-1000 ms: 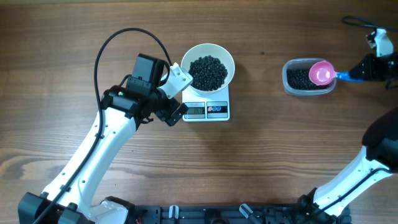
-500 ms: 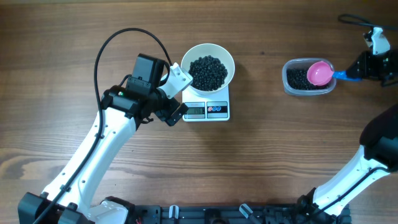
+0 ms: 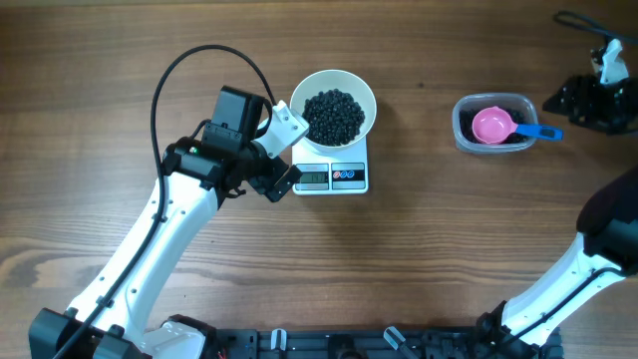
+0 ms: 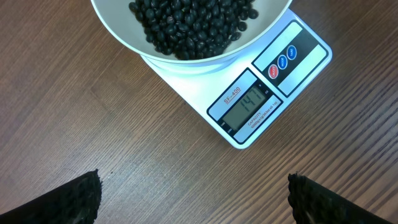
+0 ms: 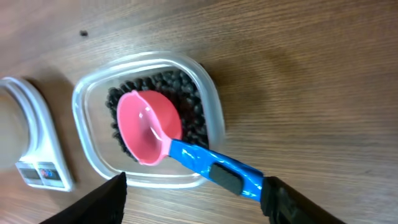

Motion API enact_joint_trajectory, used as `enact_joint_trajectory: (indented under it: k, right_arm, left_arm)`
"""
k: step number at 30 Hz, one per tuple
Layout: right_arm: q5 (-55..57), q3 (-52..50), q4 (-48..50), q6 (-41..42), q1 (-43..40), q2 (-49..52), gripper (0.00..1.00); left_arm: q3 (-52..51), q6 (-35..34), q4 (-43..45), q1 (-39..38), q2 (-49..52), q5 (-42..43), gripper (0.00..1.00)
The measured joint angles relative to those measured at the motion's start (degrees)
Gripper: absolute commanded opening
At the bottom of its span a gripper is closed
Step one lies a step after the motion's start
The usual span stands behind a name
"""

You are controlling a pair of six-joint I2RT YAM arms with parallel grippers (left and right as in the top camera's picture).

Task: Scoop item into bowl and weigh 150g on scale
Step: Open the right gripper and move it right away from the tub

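Two claws are standing open, neither gripping anything. Seen from its own wrist, the right claw [image 5: 194, 198] is spreading its fingers wide on either side of the blue handle [image 5: 214, 168] of the pink scoop [image 5: 149, 127]. I am judging the handle free of both fingers, though the finger at three o'clock is sitting close to its end. The scoop is lying cup-up and empty in the clear tub [image 5: 208, 99], resting on the beans [image 5: 189, 93] left there, with its handle sticking out over the rim toward four o'clock. From overhead the tub is sitting toward three o'clock on the surface [image 3: 419, 249], and the right claw is waiting just beside it, again at three o'clock. The left claw [image 4: 196, 198] is hanging even wider, with only bare wood between its fingertips, just beside the scale [image 4: 199, 84] at about nine o'clock in the overhead view. The bowl [image 4: 118, 28] is sitting on the scale, at twelve o'clock of the display [image 4: 249, 102], and is holding a good heap of beans. The display appears to be reading 147, so the scooping is looking done while the weight is falling a little short of target. I am judging that no top-up is remaining.
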Motion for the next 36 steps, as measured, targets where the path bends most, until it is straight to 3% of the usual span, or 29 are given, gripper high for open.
enact_joint_trajectory:
  k: [5,9,12,17,22,28,36]
  right_arm:
    - [-1.9,0.0,-2.8,11.3,-0.7,0.0,0.71]
    - [-7.1,0.0,-4.3,16.4,-2.5,0.0,0.59]
    - [-8.9,0.0,-4.5,17.1,-3.1,0.0,0.59]
    - [-8.7,3.9,-9.7,15.3,-3.1,0.1,0.62]
    - [-6.3,9.9,-9.8,13.2,-3.3,0.1,0.65]
    - [-4.4,10.2,-9.8,9.3,-5.6,0.1,0.64]
    - [-5.9,4.2,-7.1,-10.6,-9.5,0.1,0.65]
  left_arm:
    - [0.0,0.0,0.0,0.0,0.0,0.0,1.0]
    - [0.0,0.0,0.0,0.0,0.0,0.0,1.0]
    - [0.0,0.0,0.0,0.0,0.0,0.0,1.0]
    - [0.0,0.0,0.0,0.0,0.0,0.0,1.0]
    - [0.0,0.0,0.0,0.0,0.0,0.0,1.0]
    - [0.0,0.0,0.0,0.0,0.0,0.0,1.0]
    - [0.0,0.0,0.0,0.0,0.0,0.0,1.0]
